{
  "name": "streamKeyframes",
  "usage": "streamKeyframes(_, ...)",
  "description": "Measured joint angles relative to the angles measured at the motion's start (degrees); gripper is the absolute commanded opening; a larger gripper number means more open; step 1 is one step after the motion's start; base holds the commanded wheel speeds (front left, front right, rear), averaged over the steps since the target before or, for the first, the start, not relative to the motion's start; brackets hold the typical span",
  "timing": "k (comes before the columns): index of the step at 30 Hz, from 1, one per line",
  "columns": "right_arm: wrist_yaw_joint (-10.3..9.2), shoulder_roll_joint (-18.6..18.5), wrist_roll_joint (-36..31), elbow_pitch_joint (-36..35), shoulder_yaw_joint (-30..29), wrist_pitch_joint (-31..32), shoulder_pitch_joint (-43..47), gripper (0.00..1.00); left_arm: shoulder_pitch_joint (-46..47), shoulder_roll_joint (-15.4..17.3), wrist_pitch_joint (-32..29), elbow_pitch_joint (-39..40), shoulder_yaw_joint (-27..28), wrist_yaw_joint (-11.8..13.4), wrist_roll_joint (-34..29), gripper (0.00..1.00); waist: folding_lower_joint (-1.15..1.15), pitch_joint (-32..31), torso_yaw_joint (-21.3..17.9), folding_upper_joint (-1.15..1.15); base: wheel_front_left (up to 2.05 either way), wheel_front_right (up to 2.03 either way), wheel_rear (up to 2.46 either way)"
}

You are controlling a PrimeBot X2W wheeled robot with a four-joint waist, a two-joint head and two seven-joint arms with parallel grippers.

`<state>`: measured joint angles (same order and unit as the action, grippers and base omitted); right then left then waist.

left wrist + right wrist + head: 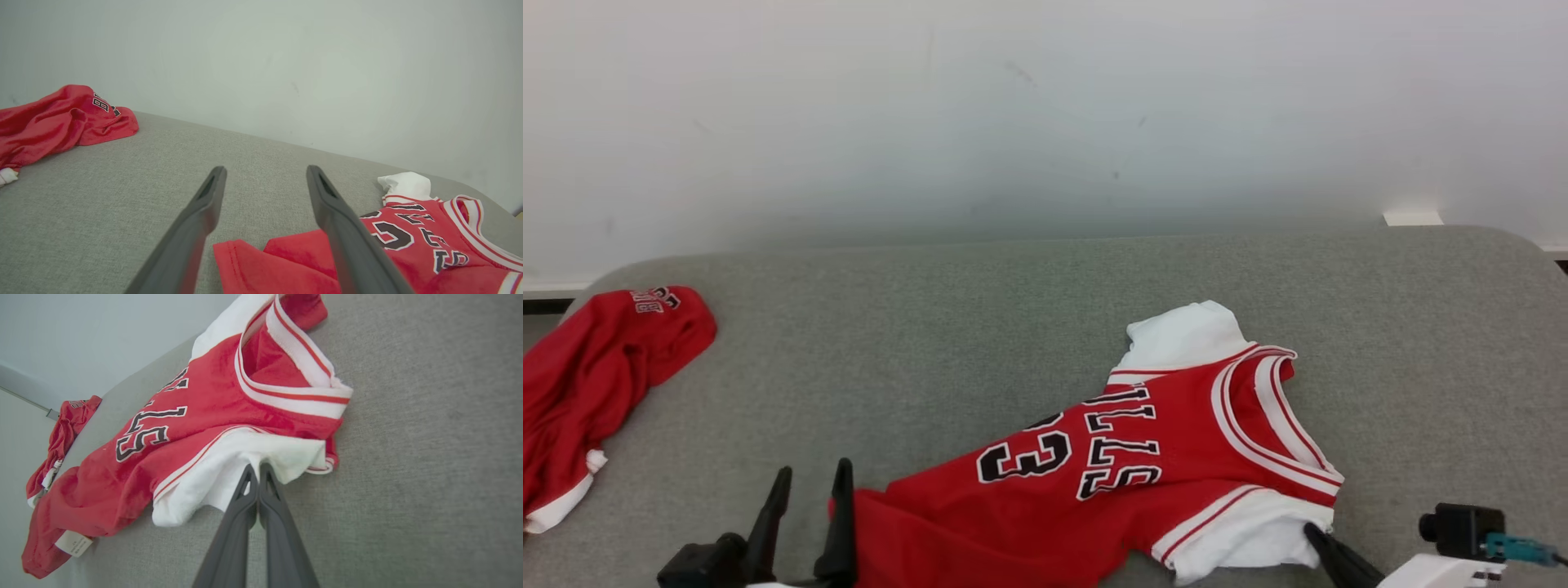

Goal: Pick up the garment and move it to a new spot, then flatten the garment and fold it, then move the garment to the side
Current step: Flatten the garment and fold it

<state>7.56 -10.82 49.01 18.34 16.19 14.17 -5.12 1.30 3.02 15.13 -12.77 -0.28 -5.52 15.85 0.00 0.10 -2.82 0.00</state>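
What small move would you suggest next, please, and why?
Probably ease the left gripper onto the jersey's red hem and close. The right gripper is shut on the white sleeve, while the left stands open beside the hem; a second hold should help lift it evenly.

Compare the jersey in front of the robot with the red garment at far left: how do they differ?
The jersey lies mostly spread out, number and lettering readable; the red garment is bunched in a heap. The jersey has broad white sleeves; the red garment shows a thin white edge. The right gripper is shut on the jersey's sleeve; nothing touches the red garment. Both are red with black-and-white lettering.
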Motion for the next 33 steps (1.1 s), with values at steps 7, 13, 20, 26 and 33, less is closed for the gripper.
streamKeyframes(7, 0.0, -6.4, -2.1, -13.6, -7.2, 11.5, 5.9, 0.0, 0.0, -0.1, 0.0, -0.1, 0.3, -0.3, -0.2, 1.0, 0.0, 0.8, -2.7, 0.0, 0.0, 0.0, 0.0)
streamKeyframes(13, 0.0, -7.7, -3.4, -17.5, -13.3, 20.9, 9.9, 0.0, 0.8, -0.2, 0.0, -0.1, 0.5, -0.5, -0.5, 1.0, 0.0, 1.9, -3.6, 0.0, 0.0, 0.0, 0.0)
streamKeyframes(20, -0.02, -4.5, -8.8, -13.1, -16.4, 23.6, 10.9, 1.0, 1.3, -0.2, 0.0, -0.7, -0.2, -1.0, -0.8, 1.0, 0.0, 2.0, -2.5, 0.0, 0.0, 0.0, 0.0)
streamKeyframes(26, -0.01, -3.2, -11.3, -16.4, -19.0, 18.7, 8.6, 1.0, 1.3, -0.2, 0.0, -1.3, -0.3, -1.1, -1.3, 1.0, 0.0, 1.2, -1.3, 0.0, 0.0, 0.0, 0.0)
streamKeyframes(33, -0.01, -4.0, -14.0, -17.2, -15.5, 8.6, 0.4, 1.0, 1.5, -0.2, 0.0, -1.6, -1.8, -1.3, -1.4, 1.0, 0.0, 0.5, 0.5, 0.0, 0.0, 0.0, 0.0)
